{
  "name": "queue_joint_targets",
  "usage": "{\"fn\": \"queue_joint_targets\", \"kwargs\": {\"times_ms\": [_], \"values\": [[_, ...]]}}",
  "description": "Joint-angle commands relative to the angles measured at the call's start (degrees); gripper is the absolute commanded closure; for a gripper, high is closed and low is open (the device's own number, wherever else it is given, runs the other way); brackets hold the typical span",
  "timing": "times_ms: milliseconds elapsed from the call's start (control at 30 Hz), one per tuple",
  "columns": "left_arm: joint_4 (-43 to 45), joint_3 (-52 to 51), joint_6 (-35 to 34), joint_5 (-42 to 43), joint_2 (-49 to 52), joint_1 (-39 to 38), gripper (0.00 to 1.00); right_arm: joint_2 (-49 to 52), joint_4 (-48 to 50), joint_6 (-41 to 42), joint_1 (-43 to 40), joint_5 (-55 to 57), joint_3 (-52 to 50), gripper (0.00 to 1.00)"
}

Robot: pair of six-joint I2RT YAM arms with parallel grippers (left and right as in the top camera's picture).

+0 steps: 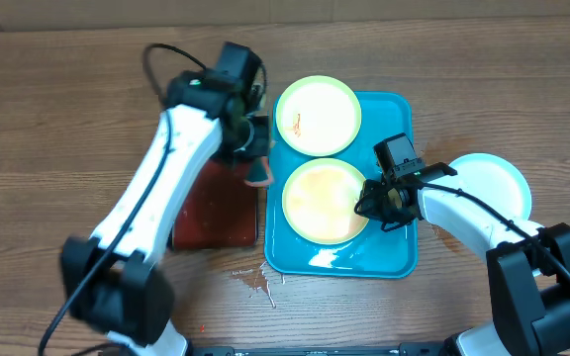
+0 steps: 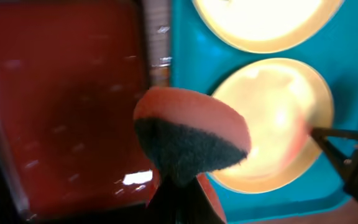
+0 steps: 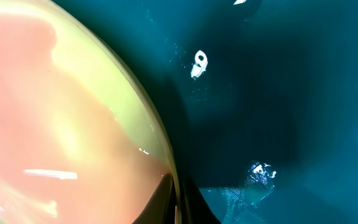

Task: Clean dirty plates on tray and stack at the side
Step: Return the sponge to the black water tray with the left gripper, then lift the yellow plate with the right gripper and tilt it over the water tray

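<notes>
My left end effector [image 2: 176, 194] is clamped shut on the sponge [image 2: 191, 140], hanging over the seam between the red tray [image 1: 216, 213] and the tray [image 1: 404, 257]. The near plate [image 1: 325, 201] lies just to its right, inside the tray. It is round, so no axis matters. My right end effector [image 1: 379, 203] is pinched shut on that plate's right rim. The far plate [image 1: 318, 116] sits close behind, and a third plate [image 1: 493, 183] is on the desk [image 1: 67, 148]. Everything looks glossy and probably slippery, so I judge the room tight.
</notes>
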Motion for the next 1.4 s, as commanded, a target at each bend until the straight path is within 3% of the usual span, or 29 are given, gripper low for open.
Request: {"fn": "queue_joint_targets", "kwargs": {"times_ms": [0, 100, 300, 433, 467, 500, 600, 733, 833, 1033, 1200, 1367], "values": [[-1.68, -0.74, -0.24, -9.40, 1.18, 2.60, 0.96, 2.16, -0.83, -0.17, -0.26, 3.72, -1.14, 0.96], [-0.42, -4.28, -1.92, -11.58, 2.03, 5.62, 0.96, 2.16, -0.46, -0.17, -0.26, 3.72, -1.14, 0.96], [10.60, -17.59, -3.52, -10.08, 2.89, 11.32, 0.96, 2.16, -0.04, -0.20, -0.26, 3.72, -1.14, 0.96], [13.53, -21.49, -3.63, -6.34, 2.89, 13.22, 0.83, 2.16, 0.20, -0.68, -0.26, 3.76, -1.14, 0.96], [13.49, -21.49, -3.61, -5.60, 2.89, 13.31, 0.76, 2.16, 0.37, -1.49, -0.26, 3.74, -1.14, 0.96], [13.51, -21.40, -3.61, -5.11, 2.84, 13.31, 0.63, 2.16, 0.50, -2.25, -0.26, 3.76, -1.14, 0.96], [12.66, -20.31, -3.61, -5.09, 2.23, 13.31, 0.48, 1.99, 0.22, -3.89, -0.26, 3.78, -0.70, 0.96], [8.22, -15.23, -3.58, -4.90, 0.35, 14.29, 0.40, -0.26, -5.95, -5.09, -0.24, 4.59, 3.87, 0.96], [4.33, -9.31, -3.54, -3.45, -2.29, 16.17, 0.31, -3.13, -12.50, -7.23, 0.79, 5.95, 10.29, 0.96], [-1.68, 3.50, -3.52, 4.15, -8.68, 23.56, 0.00, -4.33, -25.86, -11.34, 6.73, 10.25, 28.44, 0.96], [-3.58, 8.61, -3.15, 8.57, -13.25, 29.31, 0.00, -3.98, -25.77, -12.48, 13.11, 16.22, 36.72, 0.96], [-3.96, 8.68, -3.15, 10.51, -17.22, 31.41, 0.00, -1.84, -15.06, -12.46, 19.91, 19.69, 37.35, 0.96]]}}
